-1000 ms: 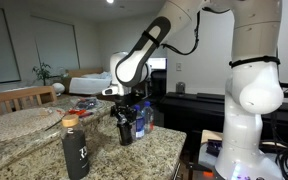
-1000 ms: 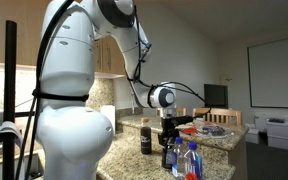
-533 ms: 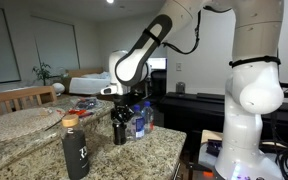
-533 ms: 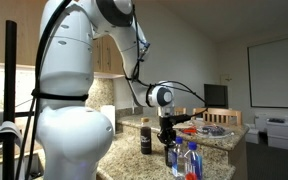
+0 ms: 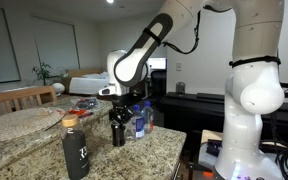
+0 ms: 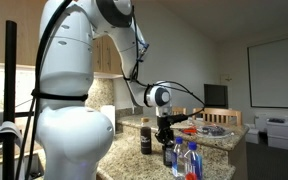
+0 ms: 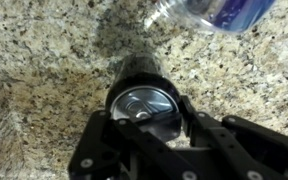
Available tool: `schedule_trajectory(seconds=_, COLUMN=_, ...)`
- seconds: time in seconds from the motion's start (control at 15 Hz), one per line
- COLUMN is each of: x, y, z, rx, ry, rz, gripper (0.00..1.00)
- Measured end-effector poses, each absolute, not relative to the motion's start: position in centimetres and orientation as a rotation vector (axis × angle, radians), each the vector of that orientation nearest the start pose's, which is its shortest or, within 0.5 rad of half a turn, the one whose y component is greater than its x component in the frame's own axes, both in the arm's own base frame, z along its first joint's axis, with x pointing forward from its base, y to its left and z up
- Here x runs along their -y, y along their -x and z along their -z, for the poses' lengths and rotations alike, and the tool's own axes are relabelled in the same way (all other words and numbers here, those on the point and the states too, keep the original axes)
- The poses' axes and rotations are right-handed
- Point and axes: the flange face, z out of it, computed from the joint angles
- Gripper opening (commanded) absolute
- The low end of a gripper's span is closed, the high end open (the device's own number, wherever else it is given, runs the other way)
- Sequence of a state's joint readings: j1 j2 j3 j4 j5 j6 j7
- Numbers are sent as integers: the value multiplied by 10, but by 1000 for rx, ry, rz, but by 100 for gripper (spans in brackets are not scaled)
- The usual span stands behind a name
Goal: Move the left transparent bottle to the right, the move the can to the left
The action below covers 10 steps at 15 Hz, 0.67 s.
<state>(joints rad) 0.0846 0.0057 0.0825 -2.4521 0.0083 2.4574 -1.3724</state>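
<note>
**Robot gripper nearly shut at the top of the dark can, set to shift it along a granite counter**

A white robot arm reaches down over a speckled granite countertop [image 5: 169,150]. Its gripper [image 7: 149,112] is nearly shut at the top of the can [image 7: 142,100], a short dark drink can with a silvery top. In the wrist view one black finger [image 7: 112,118] lies over its lid and the other is by its right rim. The can appears to stand on the stone, though whether it is slightly lifted cannot be told.

Two clear bottles [image 6: 189,160] with blue caps stand side by side just beside the can, close to the gripper. Which of them counts as the left one, and whether it is already in its final place, cannot be judged from these views. With the fingers nearly shut at the can's top, the step in hand looks like the second one: carrying the can to the left.

The next move probably calls for a small lift. A sideways carry away from the bottles would follow, with the can kept upright and set down flat before release.

In the wrist view one clear bottle [image 7: 219,12] shows at the top right corner, near the can but apart from it. Bare granite opens on the opposite side. In an exterior view a tall black bottle [image 5: 76,150] stands well apart from the can, nearer the camera, with free stone between them. The counter's edge [image 5: 187,135] runs near the bottles, so a sweep that knocks them could send one over.
</note>
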Motion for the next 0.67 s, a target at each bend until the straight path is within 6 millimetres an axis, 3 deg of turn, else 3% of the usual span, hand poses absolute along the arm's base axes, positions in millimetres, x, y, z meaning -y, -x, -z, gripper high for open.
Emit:
schedule_trajectory(seconds=0.27, x=-82, y=-472, z=-297, rx=2182, ry=2255, rz=7, gripper=6)
schedule_trajectory(seconds=0.33, x=-82, y=-472, z=-297, rx=2183, ry=2255, rz=7, gripper=34)
schedule_trajectory(seconds=0.47, x=-82, y=-472, z=-298, rx=2183, ry=2257, rz=7, gripper=33)
schedule_trajectory(seconds=0.67, x=-83, y=-473, z=-301, rx=2184, ry=2263, rz=17, gripper=52)
